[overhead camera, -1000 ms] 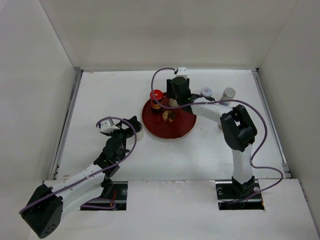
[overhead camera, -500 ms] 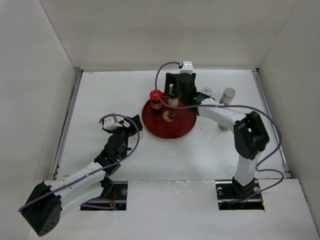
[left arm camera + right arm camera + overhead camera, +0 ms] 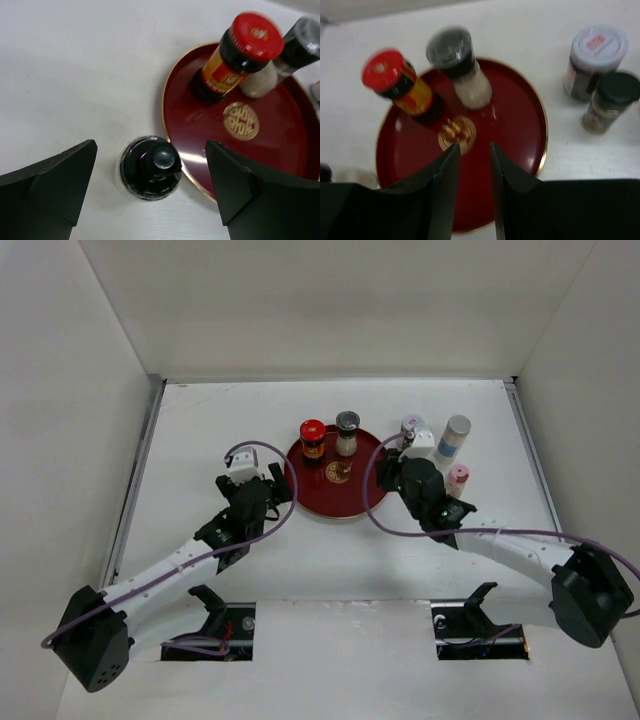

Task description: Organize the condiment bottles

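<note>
- Arms lie low over the table [image 3: 220, 430]. We see the left arm [image 3: 170, 570] stretched from its near corner toward the left rim of the round red tray [image 3: 345, 498]. The right arm [image 3: 510, 545] is folded flat and reaches the tray's right rim.
- The left hand [image 3: 151, 150] is spread wide and holds nothing. A black-topped jar [image 3: 150, 167] stands upright on the table between its fingers [image 3: 55, 185], touching neither, just beside the tray's rim.
- The right hand [image 3: 473, 150] is narrow, with a slim gap between the fingertips and nothing in it. It points at the tray's gold centre emblem.
- On the far part of the tray stand two bottles side by side. The red-capped bottle [image 3: 313, 438] has a dark body and an orange label. The grey-capped shaker [image 3: 347, 432] has a clear body with white grains low down.
- Right of the tray, on the table, we find a white-capped jar [image 3: 597, 50] with a dark-capped jar [image 3: 614, 100] just beside it. Further right are a tall white-capped bottle [image 3: 455, 438] and a pink-capped bottle [image 3: 457, 478].
</note>
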